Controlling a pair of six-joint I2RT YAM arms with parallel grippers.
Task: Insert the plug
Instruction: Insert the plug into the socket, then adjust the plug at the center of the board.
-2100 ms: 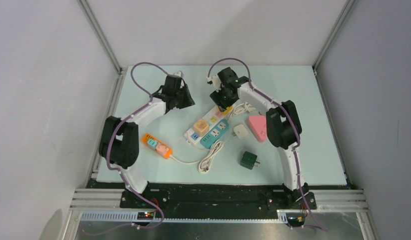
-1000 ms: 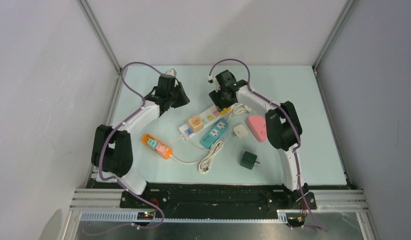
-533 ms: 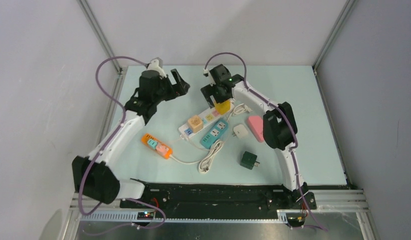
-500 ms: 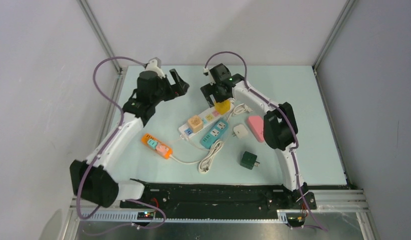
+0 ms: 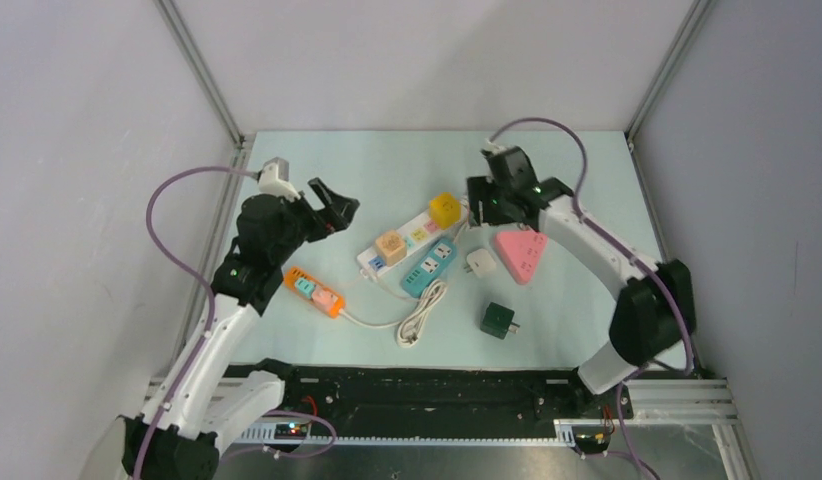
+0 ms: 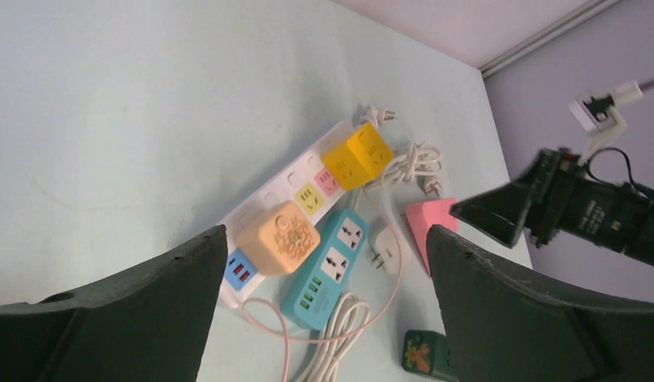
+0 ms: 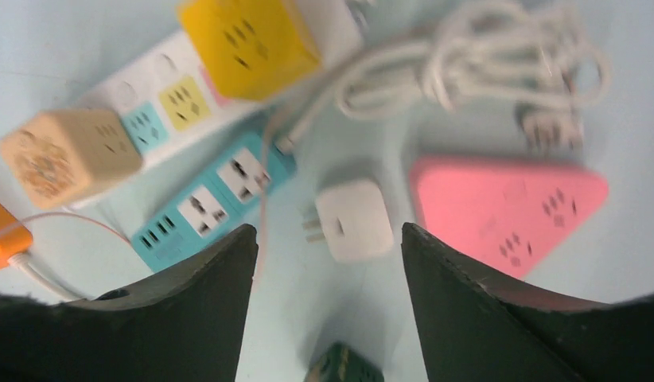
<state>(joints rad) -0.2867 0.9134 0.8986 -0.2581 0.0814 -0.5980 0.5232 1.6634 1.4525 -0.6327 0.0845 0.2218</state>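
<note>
— What's the plug like?
— The yellow plug is a smooth plastic cube with rounded corners and slotted socket faces. The white power strip is a flat, glossy bar with pastel socket panels.
— Where is it, and how does it lie?
— Mid-worktop, toward the far edge, on the strip's far end, one socket face up. The strip's long axis runs diagonally, near-left to far-right. I cannot tell whether the prongs are fully seated.
— The grippers?
— The left gripper, over the worktop's left edge, has its fingers spread wide and holds nothing. The right gripper, just right of the plug, is also parted and empty, clear of the cube.
</note>
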